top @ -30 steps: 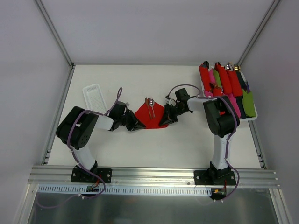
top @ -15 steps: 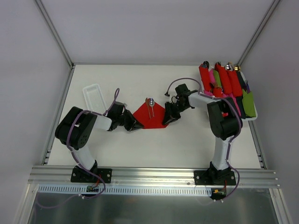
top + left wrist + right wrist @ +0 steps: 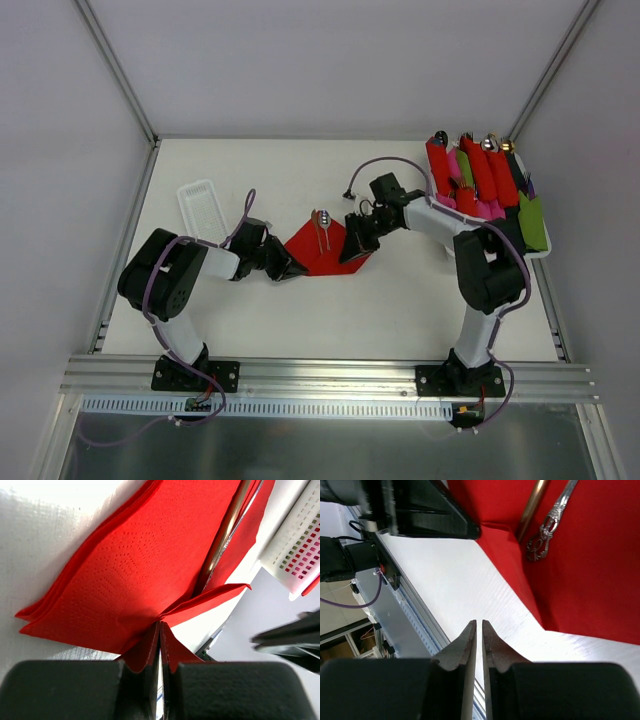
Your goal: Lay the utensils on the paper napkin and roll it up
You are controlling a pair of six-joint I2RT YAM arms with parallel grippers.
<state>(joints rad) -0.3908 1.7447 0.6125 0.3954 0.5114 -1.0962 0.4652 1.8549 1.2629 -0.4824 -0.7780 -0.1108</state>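
now the right end effector (image 3: 348, 256) has shifted slightly left, at the right edge of the paper napkin (image 3: 315, 255), fingers nearly together and gripping nothing. the left end effector (image 3: 288, 269) still pinches the napkin's left corner. the utensils (image 3: 322, 230) lie on the napkin, mid-desk (image 3: 400, 300). rolled bundles (image 3: 485, 180) lie far right, and a white tray (image 3: 203, 208) sits left.

Both arms reached inward, wrists low. Left hand (image 3: 288, 271) was clamped on a napkin (image 3: 314, 256) corner; right hand (image 3: 349, 262) had its jaws nearly touching.
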